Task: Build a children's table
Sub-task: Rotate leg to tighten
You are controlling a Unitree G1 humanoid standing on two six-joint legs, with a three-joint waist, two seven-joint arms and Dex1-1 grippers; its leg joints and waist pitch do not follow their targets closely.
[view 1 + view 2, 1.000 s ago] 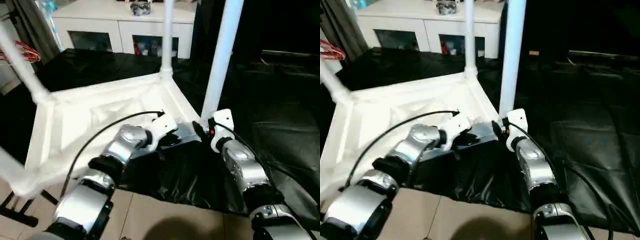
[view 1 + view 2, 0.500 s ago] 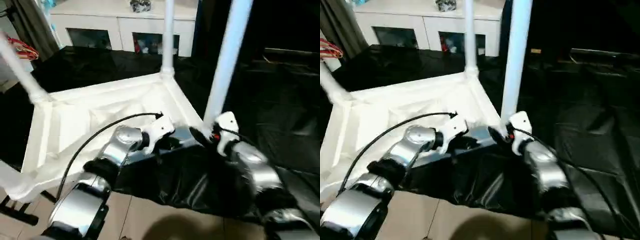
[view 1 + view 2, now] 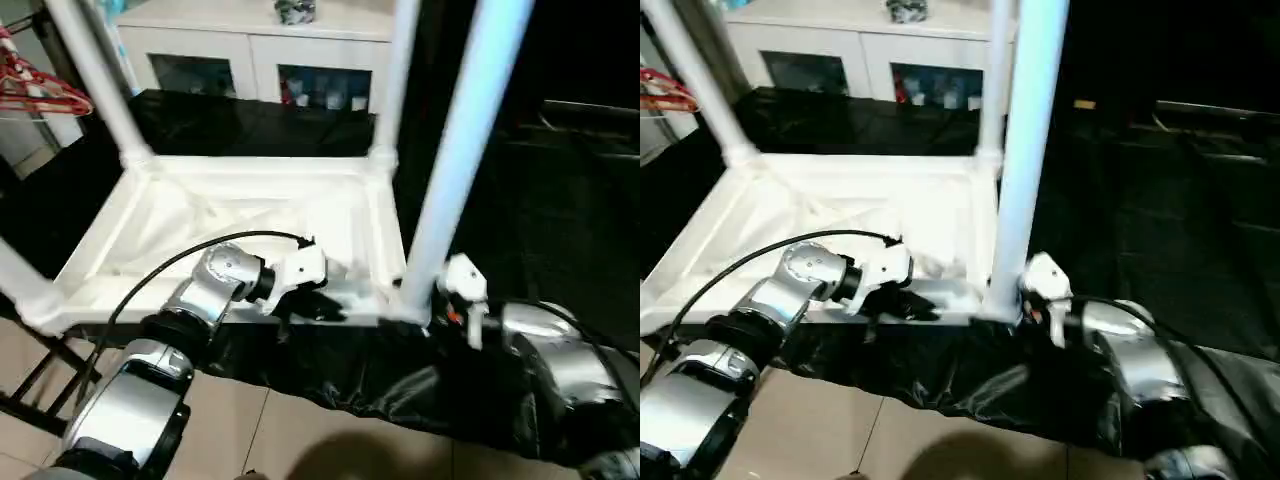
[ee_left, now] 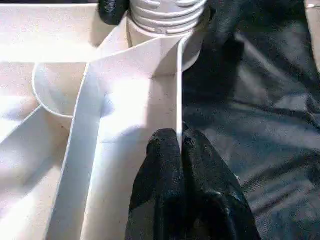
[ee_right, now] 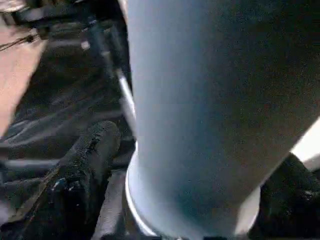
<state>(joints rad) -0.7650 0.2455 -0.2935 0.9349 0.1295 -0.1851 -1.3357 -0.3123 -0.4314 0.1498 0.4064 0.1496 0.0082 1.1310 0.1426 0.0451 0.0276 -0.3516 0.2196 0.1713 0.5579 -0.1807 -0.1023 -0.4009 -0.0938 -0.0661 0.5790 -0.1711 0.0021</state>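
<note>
The white table top (image 3: 250,215) lies underside up on black sheeting, ribs showing. Legs stand in its corner sockets: far left (image 3: 95,80), far right (image 3: 395,80) and near right (image 3: 460,150). A further leg (image 3: 20,285) slants off the near left corner. My left gripper (image 4: 180,145) is shut on the top's thin near rim, close to the near right corner. My right gripper (image 3: 415,300) grips the base of the near right leg (image 5: 210,100), one black finger (image 5: 85,165) on each side of it.
A white cabinet (image 3: 260,50) with glass doors stands behind the table. Red hangers (image 3: 40,90) hang at the far left. Black sheeting (image 3: 540,200) covers the surface to the right. A dark metal frame (image 3: 30,380) stands on the tiled floor at the near left.
The whole picture has shifted, and the table top now sits squarer to me with its near edge level. Both grippers have kept their holds; my right forearm shows lower and further right.
</note>
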